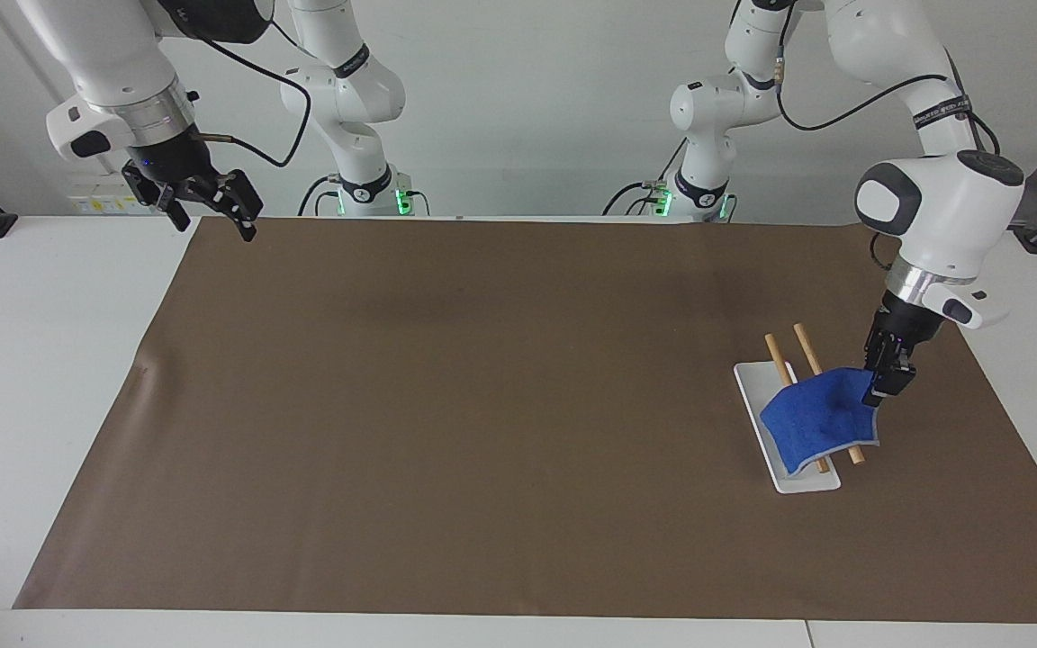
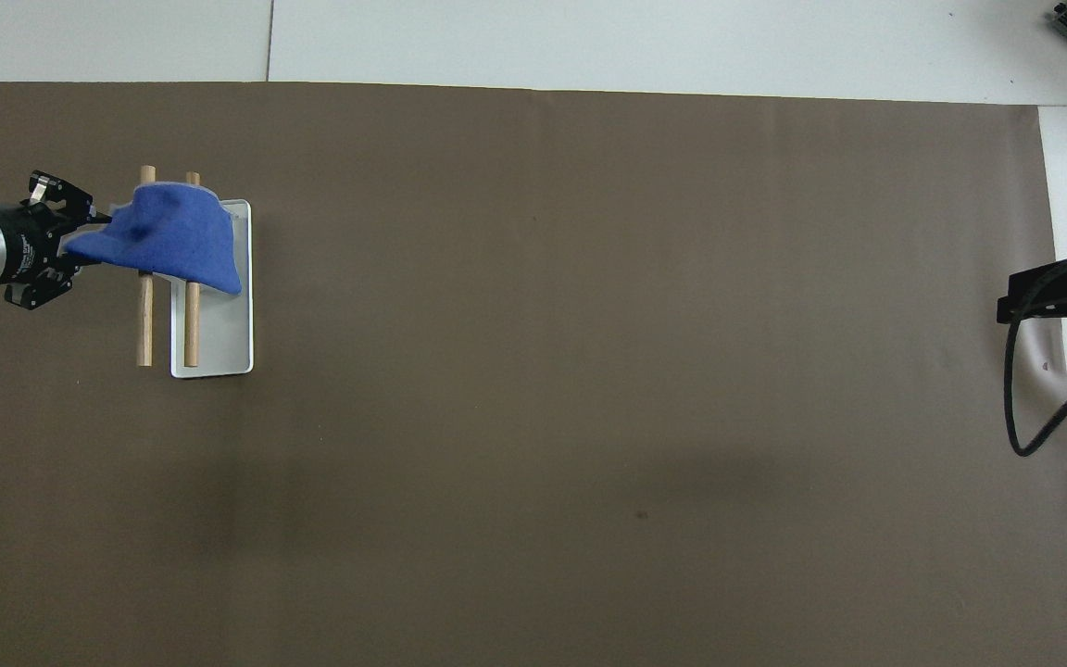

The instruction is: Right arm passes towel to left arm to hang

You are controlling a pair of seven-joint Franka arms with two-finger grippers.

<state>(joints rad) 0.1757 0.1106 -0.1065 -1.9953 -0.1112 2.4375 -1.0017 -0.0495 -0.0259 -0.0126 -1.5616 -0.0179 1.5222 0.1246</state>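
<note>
While my left gripper lets go of one corner of the towel, the conditions below apply.

Grip state: my left fingers are opening at the towel corner, just beside the two wooden bars.
Towel location: draped across both bars, its free edge hanging over the white rack base away from my fingers.
Risk, slide: most of the cloth appears to lie on the base side; on release I judge it could slip off that way.
Risk, snag: pulling the corner outward may drag the towel off the bars or tip the rack.
Right gripper: waits, fingers apart, over the brown mat edge at the right arm's end, well apart.
Obstructions: none between my fingers and the bars.
</note>
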